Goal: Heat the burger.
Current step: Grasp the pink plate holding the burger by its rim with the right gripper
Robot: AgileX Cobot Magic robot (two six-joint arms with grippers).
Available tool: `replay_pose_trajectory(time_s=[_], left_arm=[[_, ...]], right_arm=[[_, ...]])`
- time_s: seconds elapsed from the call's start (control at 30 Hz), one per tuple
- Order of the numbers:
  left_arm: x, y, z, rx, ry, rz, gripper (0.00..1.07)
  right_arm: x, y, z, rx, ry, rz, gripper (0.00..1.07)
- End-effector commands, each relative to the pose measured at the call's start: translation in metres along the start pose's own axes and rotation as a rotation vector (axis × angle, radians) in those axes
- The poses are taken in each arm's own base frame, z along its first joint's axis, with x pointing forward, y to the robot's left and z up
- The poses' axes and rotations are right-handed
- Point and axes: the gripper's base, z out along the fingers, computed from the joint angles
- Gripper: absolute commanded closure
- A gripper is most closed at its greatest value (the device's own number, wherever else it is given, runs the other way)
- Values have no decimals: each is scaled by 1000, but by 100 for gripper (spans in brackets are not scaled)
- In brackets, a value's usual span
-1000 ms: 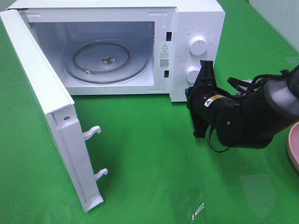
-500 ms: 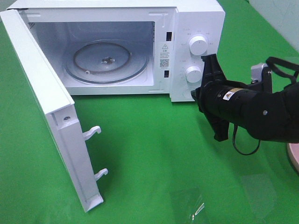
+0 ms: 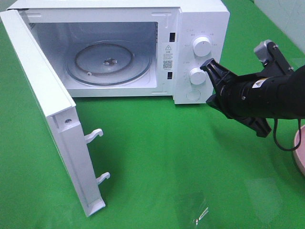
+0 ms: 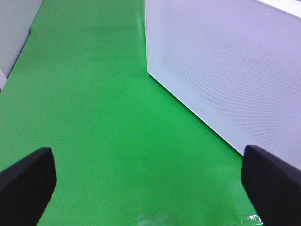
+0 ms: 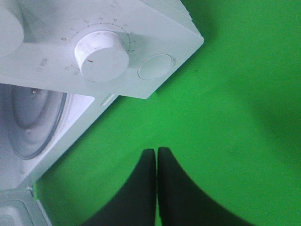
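Green cloth [image 3: 157,157] carries the open-doored microwave [image 3: 200,19], with the right gripper [image 5: 156,151] pressed shut on nothing near its lower knob [image 3: 197,75], the left gripper [image 4: 150,181] gaping wide and empty, and the burger in none of the 3 views.

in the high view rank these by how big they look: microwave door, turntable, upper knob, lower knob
1. door, largest, though it is also nearest the camera
2. turntable
3. upper knob and lower knob: they look alike, so no ranking between them
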Motion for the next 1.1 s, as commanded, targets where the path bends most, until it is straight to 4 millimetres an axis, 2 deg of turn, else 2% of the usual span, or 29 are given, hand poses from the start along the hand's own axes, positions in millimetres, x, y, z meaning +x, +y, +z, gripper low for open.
replay_pose_trajectory(time_s=[0.03,0.17,0.63,0.73,0.8,0.87,0.97,1.1], left_arm=[[1,0,-2,-2,-29,5,4],[1,0,-2,-2,-29,5,4],[1,0,-2,-2,-29,5,4],[1,0,-2,-2,-29,5,4],[1,0,-2,-2,-29,5,4],[1,0,-2,-2,-29,5,4],[1,0,-2,-2,-29,5,4],[1,0,-2,-2,-29,5,4]], right_arm=[[-5,-2,-6,21,34,-79,104],[-10,-6,-15,47,92,-204,103],[-23,-24,-37,148,294,-447,102],[-25,-24,-39,173,339,-508,101],[-32,-19,-44,230,429,-639,100],[-36,-17,-47,264,463,-697,99],[-38,-16,-49,281,484,-715,99],[-50,-10,-59,385,564,-823,97]])
